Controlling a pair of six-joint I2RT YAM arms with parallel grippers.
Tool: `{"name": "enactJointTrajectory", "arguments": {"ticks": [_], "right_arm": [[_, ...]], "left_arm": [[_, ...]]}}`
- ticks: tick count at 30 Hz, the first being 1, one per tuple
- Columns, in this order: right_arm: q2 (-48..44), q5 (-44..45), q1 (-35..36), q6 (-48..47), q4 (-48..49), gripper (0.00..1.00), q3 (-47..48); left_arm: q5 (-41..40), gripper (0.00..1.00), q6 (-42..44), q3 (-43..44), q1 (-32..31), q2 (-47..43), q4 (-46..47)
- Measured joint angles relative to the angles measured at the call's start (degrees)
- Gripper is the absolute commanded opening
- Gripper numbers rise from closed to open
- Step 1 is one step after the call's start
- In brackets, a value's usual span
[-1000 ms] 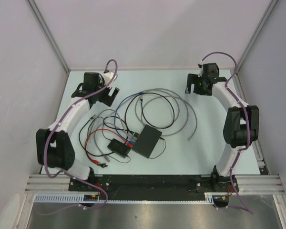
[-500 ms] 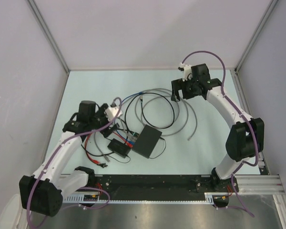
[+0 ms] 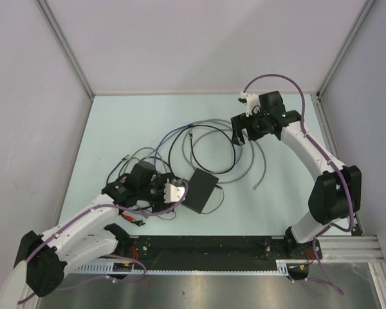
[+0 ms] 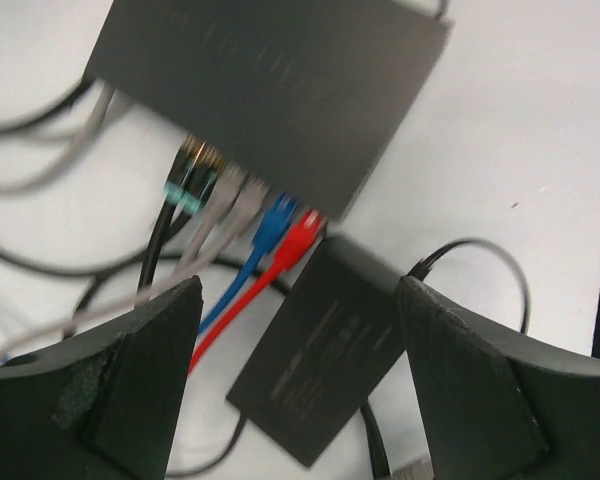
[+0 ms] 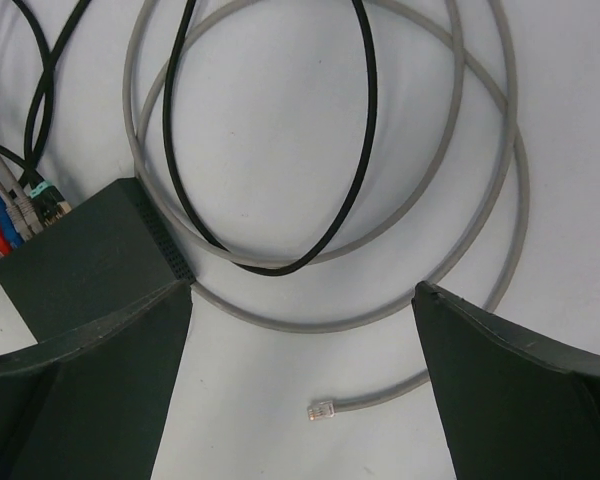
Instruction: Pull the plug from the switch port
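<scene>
The flat dark grey switch lies mid-table; it also shows in the left wrist view and the right wrist view. Several plugs sit in its port row: red, blue, grey and a black one with a teal tab. My left gripper is open and empty, hovering over the plugs and the small black box. My right gripper is open and empty above the cable loops.
Grey cable loops and a black cable loop lie behind the switch. A loose grey cable end with a clear plug lies under the right gripper. Thin red and black wires trail to the left.
My left arm has swung from the back left down and forward over the switch's port edge. My right arm has moved left and forward over the cable loops.
</scene>
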Motion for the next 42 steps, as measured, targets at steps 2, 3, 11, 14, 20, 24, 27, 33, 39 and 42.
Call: {"name": "enactJointTrajectory", "arguments": {"ticks": [2,3,11,14,20,24,27,33,39,42], "right_arm": [[-1.42,-0.33,-0.52,-0.17,0.13,0.98,0.00],[-2.19,-0.37,-0.87,-0.22,0.13,0.98,0.00],[-11.02,-1.36,-4.57,-0.44,-0.02,0.99,-1.46],[-13.16,-1.66,-5.42,-0.42,-0.11,0.99,-2.34],[-15.50,-2.75,-9.22,0.94,-0.15,0.99,-3.02],[-15.67,-3.13,-11.26,1.64,0.15,0.99,-3.13],[-15.80,-3.32,-11.89,1.88,0.13,0.99,-3.58],[-16.11,-4.17,-12.55,2.71,0.24,0.98,-4.63],[-16.09,-5.16,-12.63,2.69,0.61,0.99,-4.70],[-16.09,-5.33,-12.63,2.67,0.68,0.99,-4.70]], "left_arm": [[-0.26,0.84,0.44,-1.84,-4.63,-0.35,3.02],[-0.35,0.85,0.61,-2.25,-6.14,-0.17,3.76],[-4.74,0.84,1.03,-4.50,-16.57,3.04,14.27],[-5.95,0.83,2.56,-5.16,-17.99,4.90,17.05],[-6.93,0.82,4.81,-5.49,-19.02,10.45,21.44],[-7.19,0.81,5.81,-5.66,-19.02,12.79,24.02],[-7.17,0.81,6.69,-5.97,-19.08,13.99,25.44],[-7.15,0.81,6.36,-5.35,-19.47,18.62,27.26],[-7.10,0.80,4.15,-0.11,-20.13,25.51,28.28],[-6.80,0.80,2.82,4.11,-20.24,29.90,27.47]]}}
